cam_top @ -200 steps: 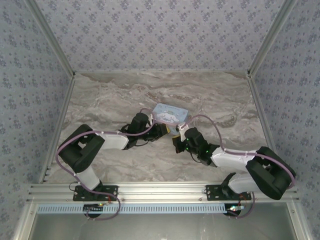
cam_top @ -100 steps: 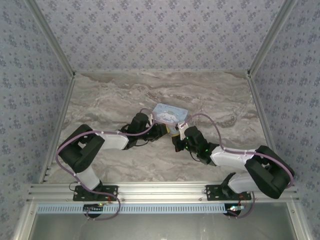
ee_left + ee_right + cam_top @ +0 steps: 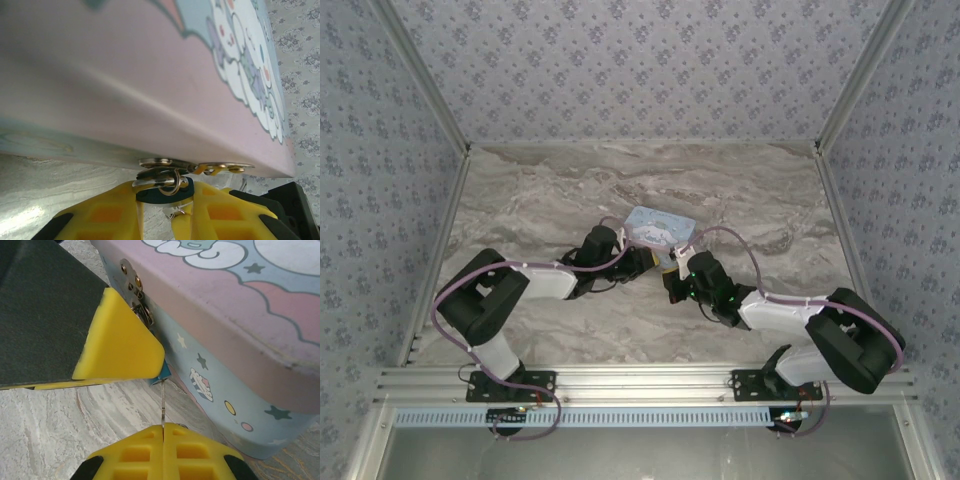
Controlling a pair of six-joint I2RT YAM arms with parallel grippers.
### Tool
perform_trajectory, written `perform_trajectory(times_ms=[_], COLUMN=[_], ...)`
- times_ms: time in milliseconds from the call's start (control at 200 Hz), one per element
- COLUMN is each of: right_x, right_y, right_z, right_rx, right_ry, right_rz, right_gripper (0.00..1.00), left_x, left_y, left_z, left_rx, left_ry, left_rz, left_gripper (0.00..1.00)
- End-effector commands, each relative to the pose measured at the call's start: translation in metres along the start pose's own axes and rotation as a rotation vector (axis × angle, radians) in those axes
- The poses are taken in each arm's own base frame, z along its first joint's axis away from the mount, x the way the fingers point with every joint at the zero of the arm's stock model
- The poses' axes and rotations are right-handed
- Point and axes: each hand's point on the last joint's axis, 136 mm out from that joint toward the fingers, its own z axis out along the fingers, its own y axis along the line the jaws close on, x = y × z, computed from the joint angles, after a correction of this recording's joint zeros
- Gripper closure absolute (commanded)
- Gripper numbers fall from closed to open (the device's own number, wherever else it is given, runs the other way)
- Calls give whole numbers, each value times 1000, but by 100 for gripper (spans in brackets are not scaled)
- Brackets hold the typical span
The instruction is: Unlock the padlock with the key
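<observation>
Nearest the camera, both arms are reaching in from the near edge of the table (image 3: 540,200) toward its middle. Over the last second the right arm is swinging its elbow slightly leftward. That is carrying the right tool (image 3: 163,432) a touch closer to the box (image 3: 235,340), while the left arm and the box are staying where they were. The right tool's fingers are pressed together, pinching the key (image 3: 162,405), a thin silvery sliver sticking straight out between them. The key's tip is meeting a small teal corner of the padlock (image 3: 163,373), which is peeking out from under a yellow finger of the other arm. Whether the tip is already entering the keyhole is too small to tell. Just beyond, the left tool (image 3: 162,210) is pinching the padlock's teal body between its yellow fingers, steadying it against the box's front wall. The silvery shackle (image 3: 170,184) is looping through the hasp (image 3: 200,166) under the lid, so the lock is hanging closed. The small advance suggests the right arm is feeding the key in. The turn that would free the shackle seems not yet made, and the fine lining-up is looking like the delicate part.
</observation>
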Motion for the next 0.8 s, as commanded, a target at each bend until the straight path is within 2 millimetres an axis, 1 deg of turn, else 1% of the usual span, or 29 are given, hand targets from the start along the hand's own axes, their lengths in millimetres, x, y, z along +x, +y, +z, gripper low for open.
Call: perform_trajectory(times_ms=[0, 100, 255, 480, 794], right_x=[-28, -36, -39, -46, -50], right_y=[5, 7, 10, 7, -8], right_z=[-1, -2, -2, -2, -1], right_rx=[-22, -41, -61, -77, -74], right_ry=[-82, -102, -93, -99, -95], right_rz=[-15, -14, -36, -45, -42], right_gripper=[100, 100, 100, 100, 100], left_x=[-4, -3, -3, 0, 1], left_y=[-34, -33, -35, -37, -40], left_z=[-5, -5, -5, -6, -7], left_rx=[81, 78, 80, 82, 81], left_ry=[-1, 5, 12, 30, 35], left_rz=[35, 33, 34, 41, 48], left_gripper=[76, 76, 76, 77, 77])
